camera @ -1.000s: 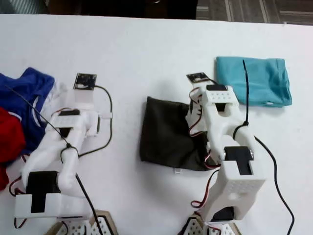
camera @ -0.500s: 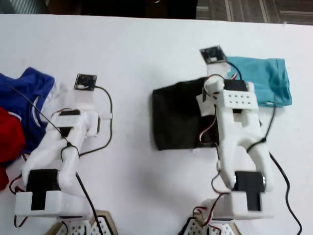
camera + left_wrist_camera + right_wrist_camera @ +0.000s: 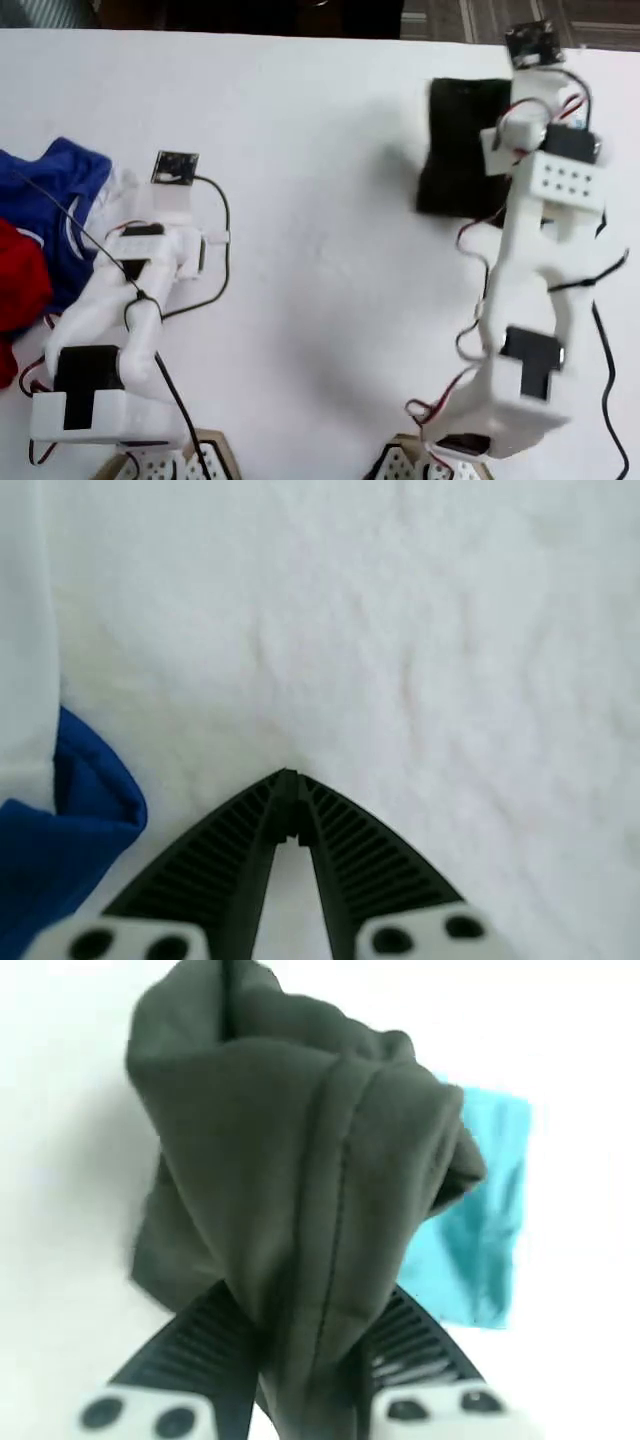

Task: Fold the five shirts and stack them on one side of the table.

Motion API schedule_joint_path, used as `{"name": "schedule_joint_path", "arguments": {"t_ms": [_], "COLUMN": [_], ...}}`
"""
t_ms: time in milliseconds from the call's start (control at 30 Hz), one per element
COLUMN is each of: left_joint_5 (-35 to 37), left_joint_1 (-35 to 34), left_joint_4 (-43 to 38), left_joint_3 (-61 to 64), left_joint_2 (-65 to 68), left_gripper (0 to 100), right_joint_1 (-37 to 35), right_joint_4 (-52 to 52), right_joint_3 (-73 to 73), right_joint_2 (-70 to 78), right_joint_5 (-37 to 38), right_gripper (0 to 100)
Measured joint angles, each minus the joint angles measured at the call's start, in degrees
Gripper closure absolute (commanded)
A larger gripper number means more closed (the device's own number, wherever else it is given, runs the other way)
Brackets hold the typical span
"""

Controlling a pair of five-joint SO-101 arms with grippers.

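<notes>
Shifted far right: black shirt (image 3: 455, 150) pinched in right gripper (image 3: 300, 1330), over teal shirt (image 3: 490, 1210).
White table (image 3: 320, 100); left gripper (image 3: 288, 785) closed.

The bare tabletop (image 3: 320, 110) from the centre to the far edge gives passage between the two arms. The blue shirt (image 3: 55, 200) and red shirt (image 3: 18, 285) block the left edge, just beside the left arm (image 3: 115, 295). The right arm (image 3: 530, 260) and the black shirt (image 3: 455, 150) obstruct the far right corner; the teal shirt (image 3: 490, 1210) lies partly hidden behind the black shirt.
</notes>
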Motion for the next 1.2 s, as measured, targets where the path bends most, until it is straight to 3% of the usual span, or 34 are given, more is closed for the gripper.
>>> {"name": "schedule_joint_path", "arguments": {"t_ms": [500,833,900,1067,1200], "left_joint_5": [0.0,0.0,0.0,0.0,0.0], "left_joint_1": [0.0,0.0,0.0,0.0,0.0], "left_joint_4": [0.0,0.0,0.0,0.0,0.0], "left_joint_3": [0.0,0.0,0.0,0.0,0.0], "left_joint_2": [0.0,0.0,0.0,0.0,0.0], "left_gripper": [97,97,97,97,97], "right_joint_1": [8.5,9.8,10.4,10.6,11.4], "right_joint_4": [9.7,5.2,3.7,3.2,3.0], "right_joint_3": [-53.2,-63.3,-63.3,-63.3,-63.3], "right_joint_2": [43.5,56.7,57.7,57.9,57.9], "right_joint_5": [11.6,17.1,17.1,17.3,17.2], "right_gripper": [97.8,97.2,92.1,64.4,63.5]}}
